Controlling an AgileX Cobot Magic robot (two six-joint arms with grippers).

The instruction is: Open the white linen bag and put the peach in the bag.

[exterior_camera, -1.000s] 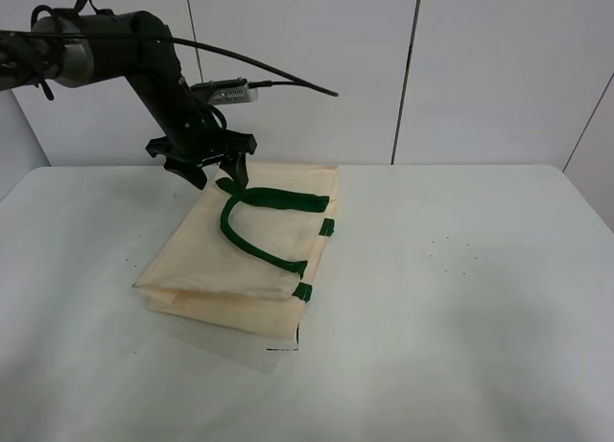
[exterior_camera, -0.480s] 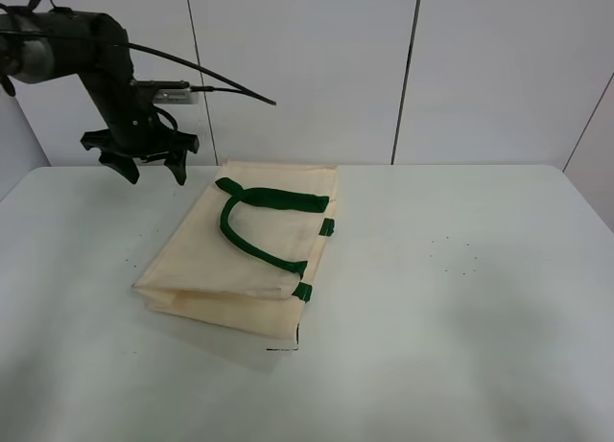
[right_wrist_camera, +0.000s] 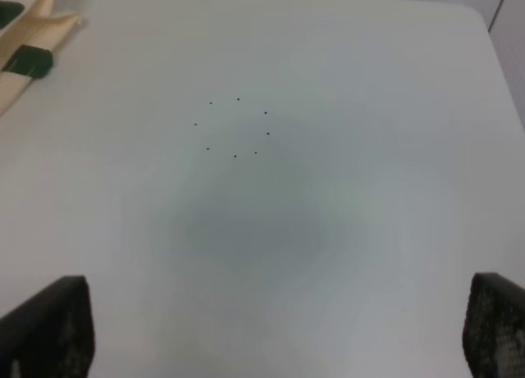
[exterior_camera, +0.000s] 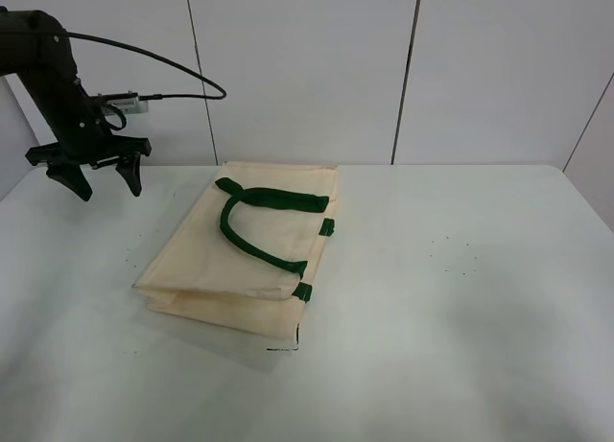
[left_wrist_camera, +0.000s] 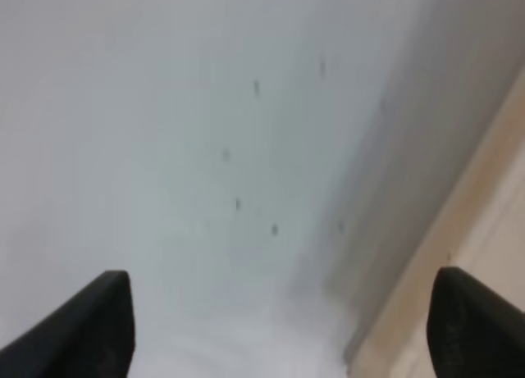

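The white linen bag [exterior_camera: 216, 262] lies flat and closed on the table, its dark green handles [exterior_camera: 233, 234] resting on top. My left gripper [exterior_camera: 107, 185] hangs open and empty above the table's far left corner, well left of the bag. In the left wrist view the gripper [left_wrist_camera: 291, 329] has its fingers wide apart over bare table, with the bag's cream edge [left_wrist_camera: 492, 206] at one side. My right gripper [right_wrist_camera: 271, 329] is open over bare table; a corner of the bag [right_wrist_camera: 51, 21] with a green tab [right_wrist_camera: 29, 61] shows there. It is outside the exterior view. The peach is out of view.
The white table [exterior_camera: 460, 298] carries only the bag in these views. A white panelled wall [exterior_camera: 307, 68] stands right behind the table's far edge. Small dark specks [right_wrist_camera: 236, 128] mark the tabletop to the right of the bag.
My left gripper has moved away from the bag's handle at the far end, going left across the back of the table, still open and empty. The bag has not moved.
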